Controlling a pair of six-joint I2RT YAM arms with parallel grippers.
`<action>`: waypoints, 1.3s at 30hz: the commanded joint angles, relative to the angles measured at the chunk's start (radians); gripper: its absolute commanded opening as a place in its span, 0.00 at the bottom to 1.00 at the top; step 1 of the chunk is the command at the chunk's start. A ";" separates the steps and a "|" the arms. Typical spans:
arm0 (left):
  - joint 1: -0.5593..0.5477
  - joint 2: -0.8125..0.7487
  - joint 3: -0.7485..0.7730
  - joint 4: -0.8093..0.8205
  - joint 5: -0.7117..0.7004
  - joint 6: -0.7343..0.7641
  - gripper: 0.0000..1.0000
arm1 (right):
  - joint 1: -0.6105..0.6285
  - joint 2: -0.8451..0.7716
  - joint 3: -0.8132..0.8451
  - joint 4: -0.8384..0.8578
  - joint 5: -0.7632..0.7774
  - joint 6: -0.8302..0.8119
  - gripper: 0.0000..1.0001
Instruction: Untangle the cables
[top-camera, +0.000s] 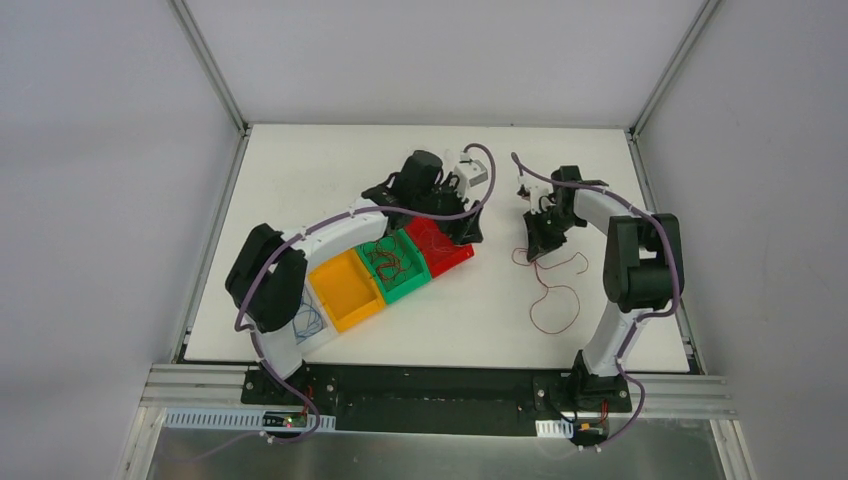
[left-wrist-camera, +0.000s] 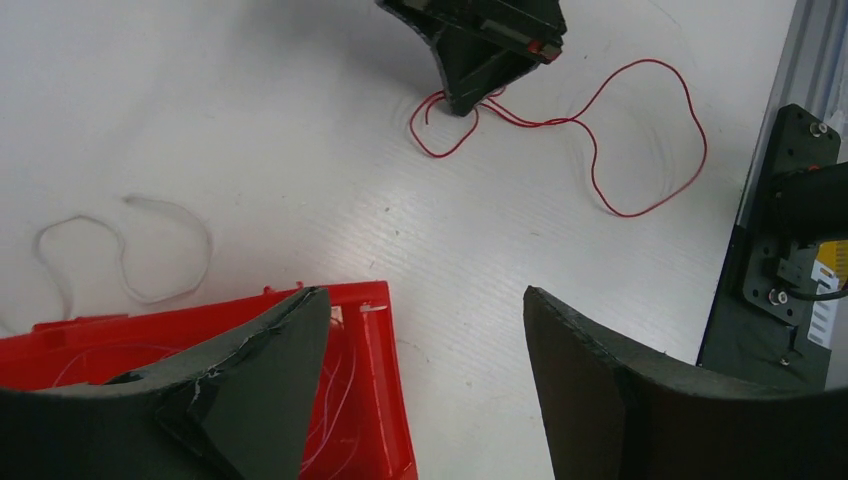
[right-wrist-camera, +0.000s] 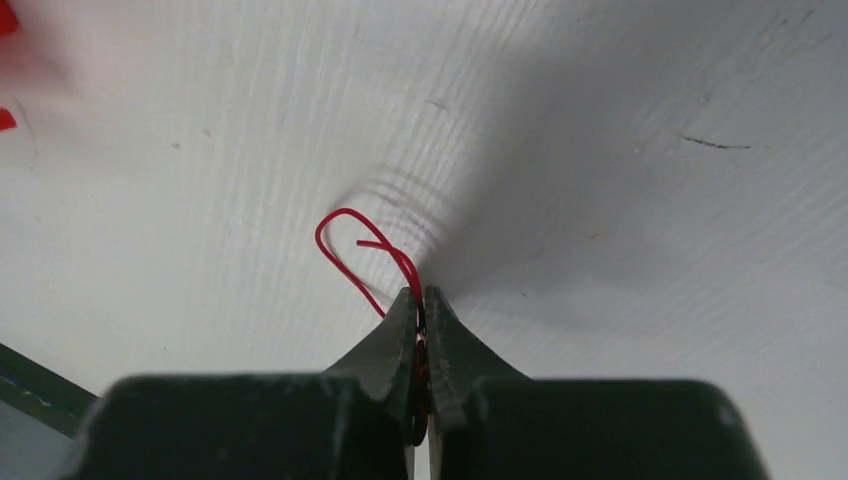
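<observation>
Here the right claw is pinched tight on the red cable, tips down at the worktop. One small loop curls just past the tips. The rest trails in wide bends toward the near edge, close to the metal rail on the right side but apart from it. Bare worktop lies between that cable and the red bin. The left claw hangs wide and holds nothing, one finger over the bin's corner. A white cable lies loose beside the bin's far wall. The red bin ends a slanted row with a green bin holding dark cables and a yellow bin; the left arm arches over them.
</observation>
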 joint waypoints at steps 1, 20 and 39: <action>0.092 -0.121 0.007 -0.037 0.024 -0.082 0.72 | 0.001 -0.074 0.019 -0.097 -0.031 -0.054 0.00; 0.655 -0.558 -0.031 -0.417 0.128 -0.053 0.78 | 0.362 -0.361 0.201 0.795 -0.541 1.062 0.00; 0.851 -0.664 -0.114 -0.422 0.147 -0.221 0.78 | 0.576 0.332 0.611 1.241 -0.746 1.435 0.00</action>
